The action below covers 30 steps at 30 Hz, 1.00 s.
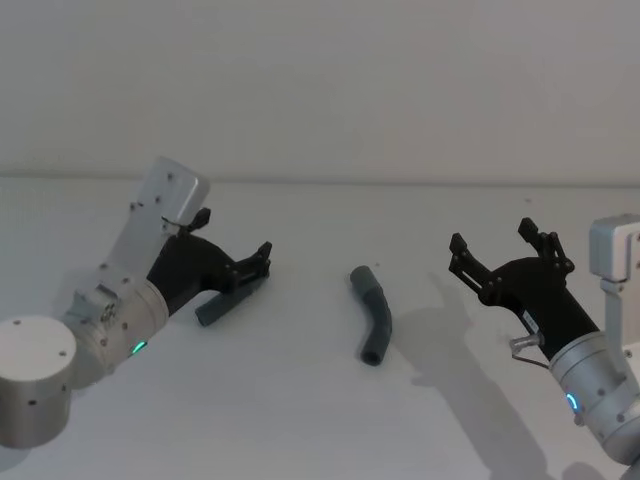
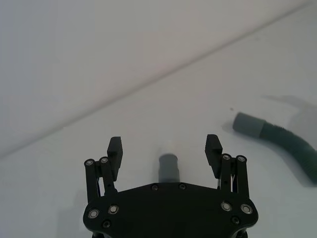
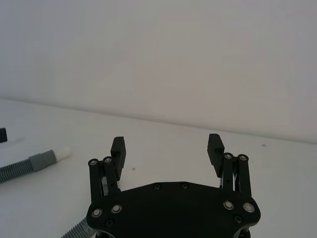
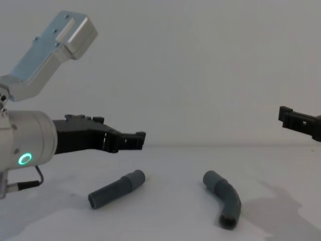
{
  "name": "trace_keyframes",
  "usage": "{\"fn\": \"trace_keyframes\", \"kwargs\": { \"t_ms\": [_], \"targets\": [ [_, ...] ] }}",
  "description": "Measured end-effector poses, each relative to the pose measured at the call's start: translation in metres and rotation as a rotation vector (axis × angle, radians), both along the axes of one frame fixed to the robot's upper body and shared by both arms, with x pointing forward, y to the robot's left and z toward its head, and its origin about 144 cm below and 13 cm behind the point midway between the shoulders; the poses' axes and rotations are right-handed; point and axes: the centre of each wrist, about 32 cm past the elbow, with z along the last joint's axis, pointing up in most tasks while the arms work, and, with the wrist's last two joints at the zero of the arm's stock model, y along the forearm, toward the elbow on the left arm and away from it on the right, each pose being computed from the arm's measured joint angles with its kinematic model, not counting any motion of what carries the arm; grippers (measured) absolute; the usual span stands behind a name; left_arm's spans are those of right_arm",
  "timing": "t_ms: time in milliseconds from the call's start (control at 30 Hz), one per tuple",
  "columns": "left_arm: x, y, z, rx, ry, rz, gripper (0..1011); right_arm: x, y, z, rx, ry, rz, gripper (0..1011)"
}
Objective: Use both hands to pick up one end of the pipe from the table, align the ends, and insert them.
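The bench (image 1: 300,430) is plain white and carries only two hose pieces, both lying flat. My left tool (image 1: 258,268) hangs low over its left side with the fingers (image 2: 115,148) spread. My right tool (image 1: 492,238) is raised over the right side, also spread and pinching nothing. The bent hose (image 1: 372,315) lies mid-bench between the two tools, well apart from the right one. The straight hose (image 4: 116,189) lies just under the left tool, and the chest view shows a clear gap between them. From the left wrist its cuff (image 2: 168,168) sits midway between my spread fingers, in line with the tool. I judge the step in hand to be the first pick-up, with nothing lifted yet. To do it well I would bring the left tool straight down without twisting. I would close on the ribs just behind the cuff, so the cuff stays free to mate. Both fingers should meet the hose together, since a round piece may roll from a one-sided touch. The right tool must come inward and down to the bent hose and take it close behind one end, because ribbed hose gripped far back is likely to droop. I cannot tell from here which end is the socket.
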Motion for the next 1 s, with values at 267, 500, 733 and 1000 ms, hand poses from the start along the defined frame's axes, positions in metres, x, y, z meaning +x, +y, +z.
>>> {"fn": "trace_keyframes", "kwargs": {
  "t_ms": [267, 500, 733, 1000],
  "targets": [
    [0.000, 0.009, 0.011, 0.045, 0.093, -0.033, 1001, 0.000, 0.000, 0.000, 0.000, 0.000, 0.000, 1000],
    [0.004, 0.016, 0.017, 0.072, 0.141, -0.060, 1001, 0.000, 0.000, 0.000, 0.000, 0.000, 0.000, 1000],
    [0.008, 0.018, 0.017, 0.083, 0.169, -0.082, 1001, 0.000, 0.000, 0.000, 0.000, 0.000, 0.000, 1000],
    [0.013, 0.019, 0.014, 0.090, 0.207, -0.101, 1001, 0.000, 0.000, 0.000, 0.000, 0.000, 0.000, 1000]
  ]
}}
